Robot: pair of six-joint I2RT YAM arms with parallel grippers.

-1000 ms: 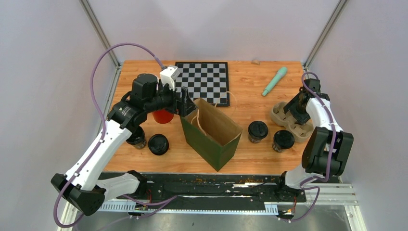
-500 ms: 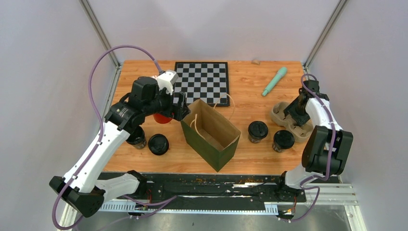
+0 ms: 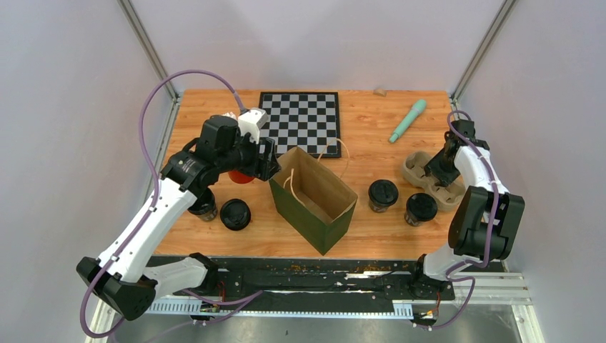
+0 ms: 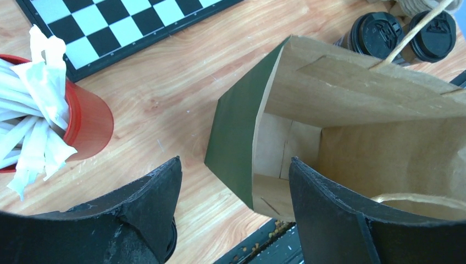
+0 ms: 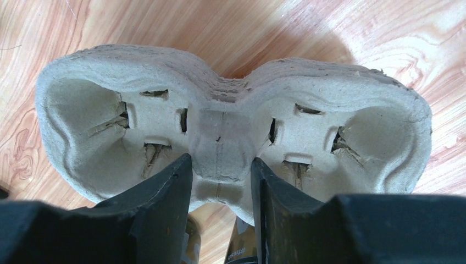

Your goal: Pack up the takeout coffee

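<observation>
Four coffees: all lidded, all standing on the table point(image 3: 371, 236), none packed.
Right pair: first cup point(image 3: 383, 194) just right of the paper bag point(image 3: 314, 204); second cup point(image 3: 421, 208) between it and the pulp carrier point(image 3: 420, 171).
Left pair: third cup point(image 3: 235, 214) left of the bag; fourth cup point(image 3: 204, 207) beside it, half hidden under my left arm.
Bag: upright, mouth open, with no cup in the part of the floor my left wrist view shows.
Carrier: flat on the table near the right edge; the two pockets I see hold nothing.
Left end effector point(image 4: 235, 165): fingers spread wide above the bag's left corner, holding nothing; the red cup of straws point(image 4: 82, 124) stands just beside.
Right end effector point(image 5: 221, 159): fingers straddle the carrier's centre bridge, close against it; whether they pinch it yet I cannot tell.
Done: only the setup, I judge, with the bag standing open.
Left: nearly everything. I judge the carrier has to come up, and four cups must go into the carrier or the bag.
</observation>
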